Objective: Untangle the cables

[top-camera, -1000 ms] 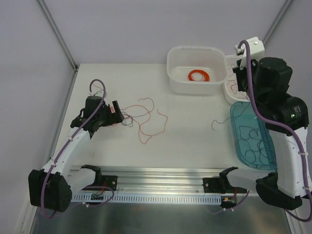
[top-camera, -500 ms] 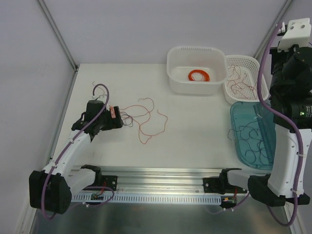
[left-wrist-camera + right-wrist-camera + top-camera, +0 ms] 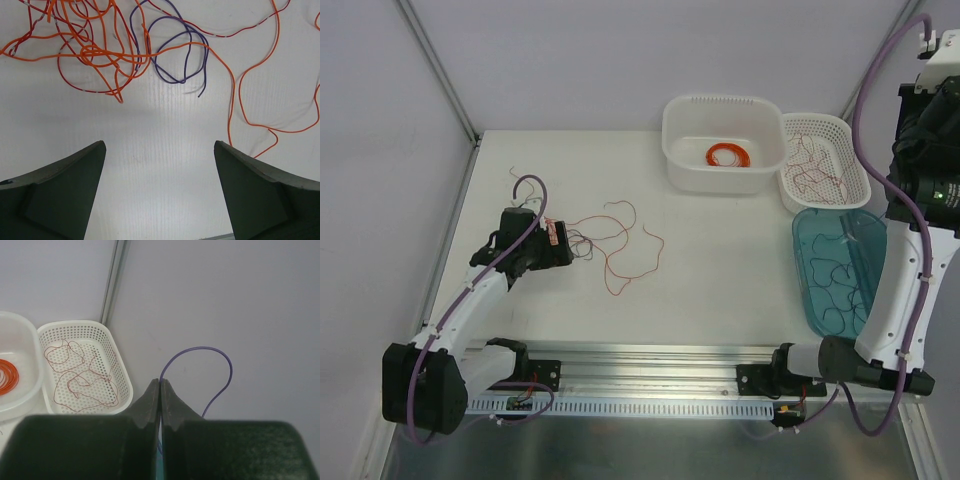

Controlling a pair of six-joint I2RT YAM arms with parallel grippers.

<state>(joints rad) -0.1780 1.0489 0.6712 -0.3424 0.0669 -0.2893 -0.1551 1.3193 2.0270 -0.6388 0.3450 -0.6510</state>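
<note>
A tangle of thin orange, red and purple cables (image 3: 102,52) lies on the white table just ahead of my left gripper (image 3: 159,145), which is open and empty, its jaws wide apart over bare table. In the top view the knot (image 3: 582,240) sits at that gripper's tips (image 3: 563,245), with loose red strands (image 3: 625,255) trailing right. My right gripper (image 3: 160,382) is shut on a thin purple cable (image 3: 220,357) that loops out from between its tips, held high by the right wall. In the top view its fingers are hidden by the raised right arm (image 3: 930,170).
A white tub (image 3: 675,150) holds a neat orange ring coil (image 3: 728,155). A white mesh basket (image 3: 855,170) holds red wires and also shows in the right wrist view (image 3: 120,375). A teal tray (image 3: 802,265) holds dark wires. A metal rail (image 3: 650,360) runs along the near edge.
My right arm has lifted up and swung right, away from the basket. The dark strand that trailed onto the table beside the teal tray is gone. The left gripper has shifted slightly.
</note>
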